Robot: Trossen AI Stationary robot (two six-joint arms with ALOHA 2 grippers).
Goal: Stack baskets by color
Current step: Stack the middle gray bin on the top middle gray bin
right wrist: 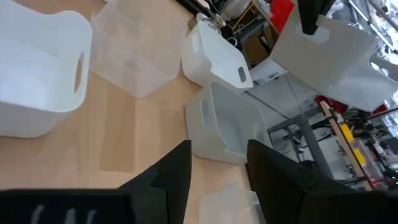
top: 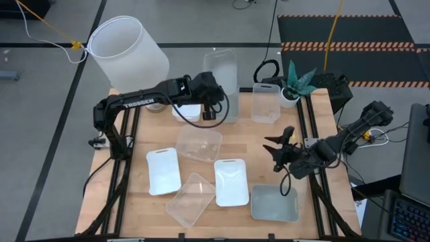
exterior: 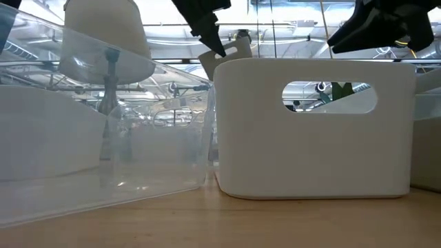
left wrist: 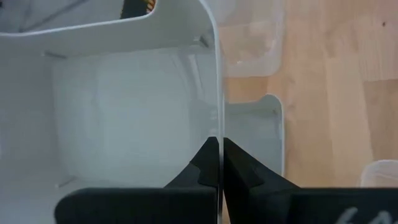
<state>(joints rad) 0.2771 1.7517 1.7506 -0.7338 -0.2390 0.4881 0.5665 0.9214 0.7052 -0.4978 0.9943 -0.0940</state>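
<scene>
Currently: L hand (left wrist: 219,163) pinched shut on wall of grey basket (top: 223,75), lifted at far counter (top: 316,128) edge. R hand (top: 279,149) parted, empty, hovering near right. Next, likely: set it down at far middle.

Bare wood lies open in the middle of the table (top: 262,144), between the far grey basket (top: 266,103) and the near white basket (top: 231,181). The front edge is crowded: a clear basket (top: 191,199), another white basket (top: 163,171) and a grey one (top: 275,203) stand close together
</scene>
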